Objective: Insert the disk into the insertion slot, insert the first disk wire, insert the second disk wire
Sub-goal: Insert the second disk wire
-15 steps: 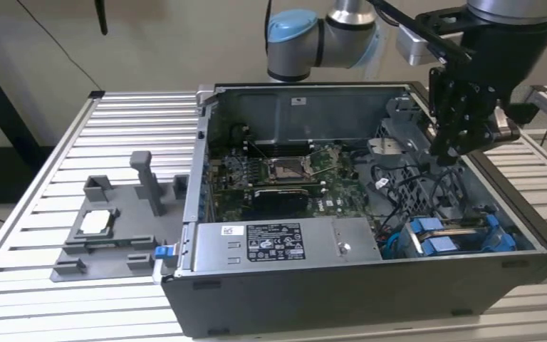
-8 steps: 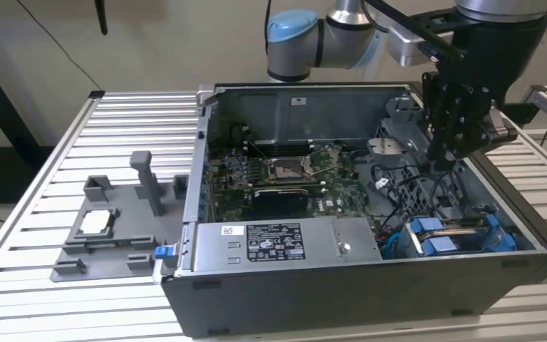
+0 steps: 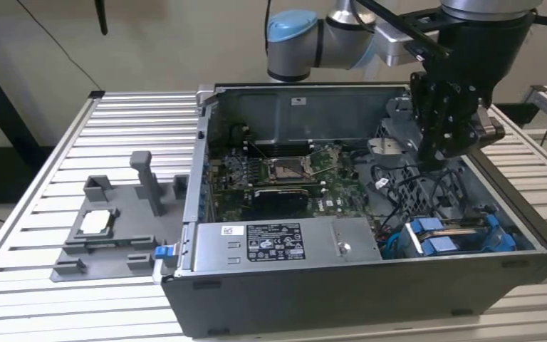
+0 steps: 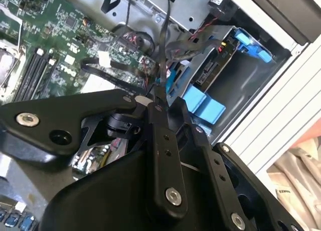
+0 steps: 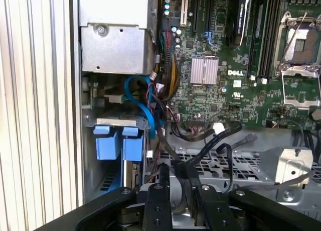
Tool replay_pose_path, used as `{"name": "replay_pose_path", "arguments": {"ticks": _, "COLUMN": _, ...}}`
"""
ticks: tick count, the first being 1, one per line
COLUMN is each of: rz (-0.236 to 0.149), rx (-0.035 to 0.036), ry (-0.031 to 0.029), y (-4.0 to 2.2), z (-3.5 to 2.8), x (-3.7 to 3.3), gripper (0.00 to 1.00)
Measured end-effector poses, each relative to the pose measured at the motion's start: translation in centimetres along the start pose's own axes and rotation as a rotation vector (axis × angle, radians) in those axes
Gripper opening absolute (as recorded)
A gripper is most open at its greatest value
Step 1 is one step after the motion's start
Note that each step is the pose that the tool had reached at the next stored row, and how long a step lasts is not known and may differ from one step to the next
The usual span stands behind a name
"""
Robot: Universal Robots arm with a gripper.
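Just beside the power supply box (image 3: 273, 242), inside the computer case (image 3: 350, 296), we see the disk (image 3: 441, 239) sitting in its slot with its blue end tabs showing. Farther from that box, our gripper (image 3: 432, 162) is partly open around a thin black wire (image 4: 164, 40).

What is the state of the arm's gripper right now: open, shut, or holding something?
Gripper: partly open around a thin black cable that runs out from between its fingertips, seen in both wrist views.
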State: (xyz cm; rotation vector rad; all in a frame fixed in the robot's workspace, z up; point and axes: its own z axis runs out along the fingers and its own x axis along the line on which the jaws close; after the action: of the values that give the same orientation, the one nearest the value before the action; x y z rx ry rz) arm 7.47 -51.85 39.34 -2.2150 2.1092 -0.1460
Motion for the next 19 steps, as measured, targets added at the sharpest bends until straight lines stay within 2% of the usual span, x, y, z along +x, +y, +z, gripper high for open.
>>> {"name": "replay_pose_path", "arguments": {"ticks": 3, "rz": -0.013, "rx": 0.0, "ry": 0.0016, "y": 0.39, "z": 0.08, "x": -0.06, "gripper": 0.27}}
{"name": "replay_pose_path", "arguments": {"ticks": 8, "rz": -0.035, "rx": 0.0005, "ry": -0.0012, "y": 1.06, "z": 0.39, "x": -0.26, "gripper": 0.27}}
{"name": "replay_pose_path", "arguments": {"ticks": 11, "rz": -0.056, "rx": 0.0029, "ry": -0.0034, "y": 1.2, "z": 0.43, "x": -0.29, "gripper": 0.27}}
{"name": "replay_pose_path", "arguments": {"ticks": 17, "rz": -0.079, "rx": 0.0179, "ry": -0.0052, "y": 1.53, "z": 0.5, "x": -0.31, "gripper": 0.27}}
{"name": "replay_pose_path", "arguments": {"ticks": 19, "rz": -0.079, "rx": 0.0257, "ry": -0.0046, "y": 1.58, "z": 0.54, "x": -0.32, "gripper": 0.27}}
